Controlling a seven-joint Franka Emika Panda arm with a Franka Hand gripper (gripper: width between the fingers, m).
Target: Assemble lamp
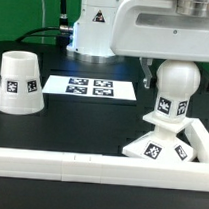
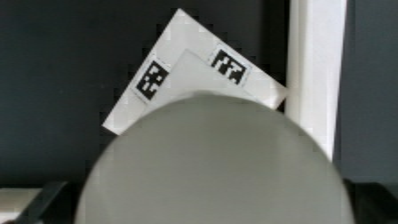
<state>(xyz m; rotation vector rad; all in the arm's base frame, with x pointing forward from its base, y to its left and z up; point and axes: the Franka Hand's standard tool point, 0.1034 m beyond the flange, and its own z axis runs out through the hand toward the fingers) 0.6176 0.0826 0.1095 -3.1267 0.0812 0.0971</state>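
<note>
The bulb point(image 1: 177, 81) stands upright with its neck on the flat square base point(image 1: 162, 149), which lies at the exterior view's right against the rail's corner. My gripper point(image 1: 177, 77) comes down over the bulb's round head with one finger on each side and is open, not holding it. In the wrist view the bulb's head point(image 2: 210, 160) fills the lower part between the fingers, and a tagged corner of the base point(image 2: 187, 70) shows beyond it. The conical shade point(image 1: 19, 84) stands alone, wide end down, at the exterior view's left.
The marker board point(image 1: 90, 88) lies flat in the middle, behind the parts. A long white rail point(image 1: 79, 167) runs along the front and turns up at the exterior view's right. It also shows in the wrist view point(image 2: 320, 60). The arm's white body is behind.
</note>
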